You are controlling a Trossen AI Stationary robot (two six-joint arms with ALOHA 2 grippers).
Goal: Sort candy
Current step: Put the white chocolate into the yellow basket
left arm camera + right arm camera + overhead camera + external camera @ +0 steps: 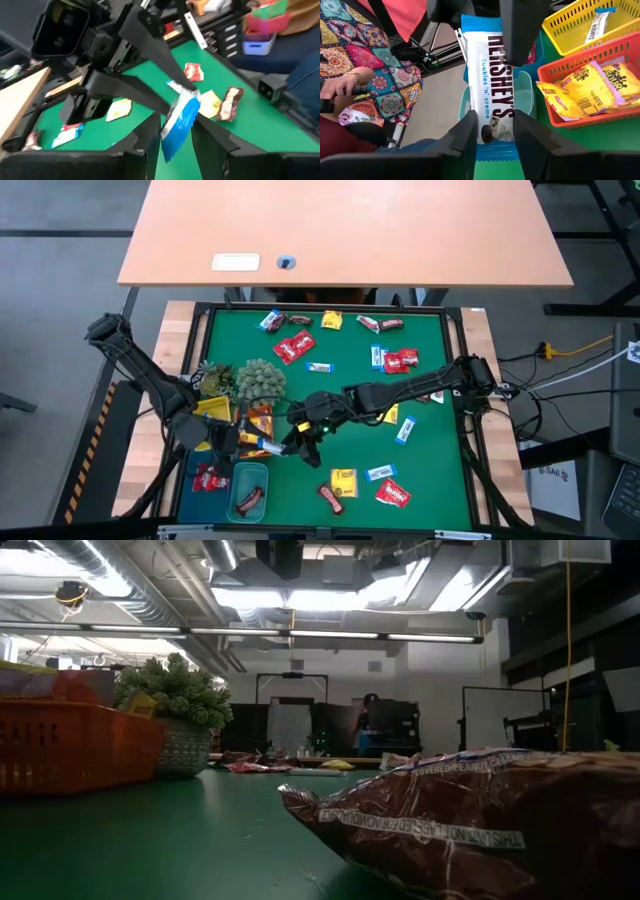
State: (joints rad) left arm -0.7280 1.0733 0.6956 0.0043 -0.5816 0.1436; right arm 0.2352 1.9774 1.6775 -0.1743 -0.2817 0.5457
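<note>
Between both sets of fingers, over the trays at the mat's near left, one blue-white bar (492, 80) is pinched at both ends: the right gripper (492, 135) clamps one end, the left gripper (172, 142) the other, as each wrist view shows. In the high view the two grippers meet nose to nose just beside the orange tray (262, 418). Judged as a handover. To do it well, only one gripper should let go, and only once the other's hold is square on the wrapper, not on its crimped edge; pulling while both clamp could tear it. Beyond lie the yellow tray (580, 22) holding one similar bar and the orange tray with yellow packets (582, 82). Farther off, loose candy (295, 347) lies scattered across the green mat (340, 395), unsorted.
</note>
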